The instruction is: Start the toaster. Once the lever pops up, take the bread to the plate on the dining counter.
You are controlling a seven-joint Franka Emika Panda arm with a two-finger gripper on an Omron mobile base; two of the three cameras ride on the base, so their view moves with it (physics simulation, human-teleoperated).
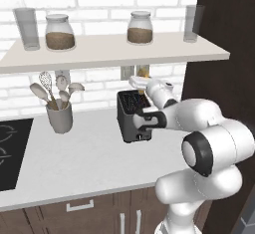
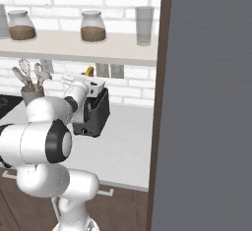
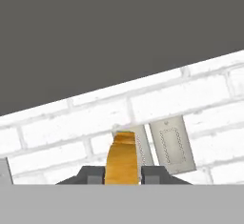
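1. In the hand view we see the gripper point(image 3: 122, 174) with its two dark finger tips point(image 3: 93, 174) clamped on the bread point(image 3: 123, 157), one against each flat face, the yellow-orange crust edge turned towards us.
2. From the base views we place the bread point(image 1: 143, 71) above the toaster point(image 1: 132, 116), lifted clear of its slots and just below the shelf point(image 1: 114, 51), in front of the wall outlets point(image 3: 169, 144) on the white brick.
3. We judge the slice light and fairly stiff once toasted, but crumbly. A hold across the faces, low and near the middle, suits it; a hard squeeze could break it, and a pinch near one corner could let it swing.
4. The toaster stands on the far counter point(image 1: 89, 163), with the utensil crock point(image 1: 59, 114) to its left.
5. Two jars point(image 1: 60, 32) and two glasses point(image 1: 26, 28) stand on the shelf just overhead, so we judge the headroom tight.
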